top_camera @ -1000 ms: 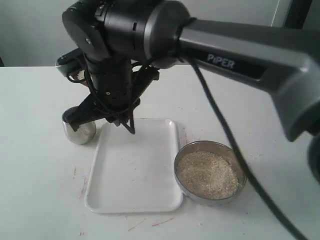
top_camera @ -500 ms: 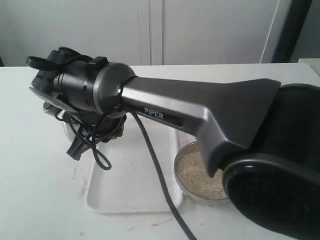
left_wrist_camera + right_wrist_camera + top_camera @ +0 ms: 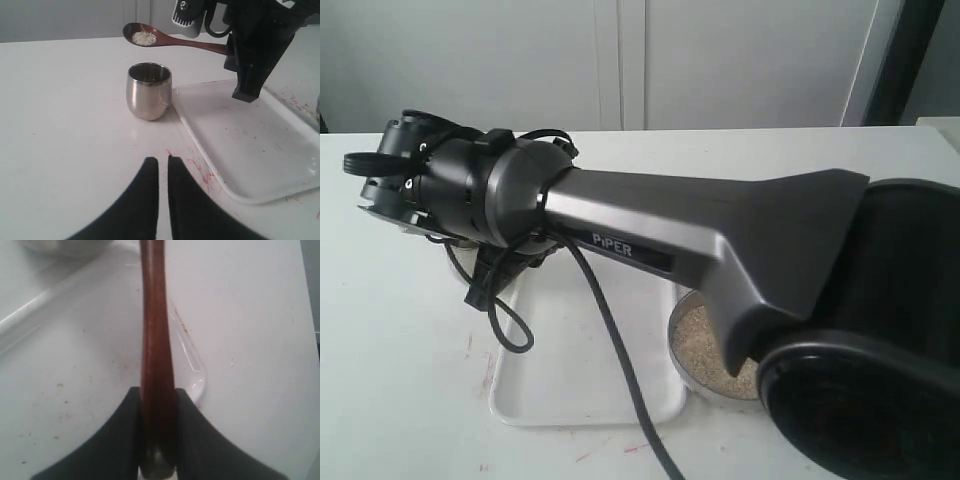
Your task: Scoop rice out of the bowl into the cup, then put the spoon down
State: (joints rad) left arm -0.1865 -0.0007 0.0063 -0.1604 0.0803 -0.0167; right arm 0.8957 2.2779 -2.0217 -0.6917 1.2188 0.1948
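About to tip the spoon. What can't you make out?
Left wrist view: fill level inside the small steel cup, hidden by its wall.
Right wrist view: oval bowl of the dark wooden spoon, cut off by the edge.
Exterior view: cup and spoon, behind the right arm; wide steel bowl half covered.

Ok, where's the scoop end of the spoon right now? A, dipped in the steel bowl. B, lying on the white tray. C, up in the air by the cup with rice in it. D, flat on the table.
C: the left wrist view shows the spoon, clamped in the right gripper, raised higher than the rim of the cup with a little rice on it.
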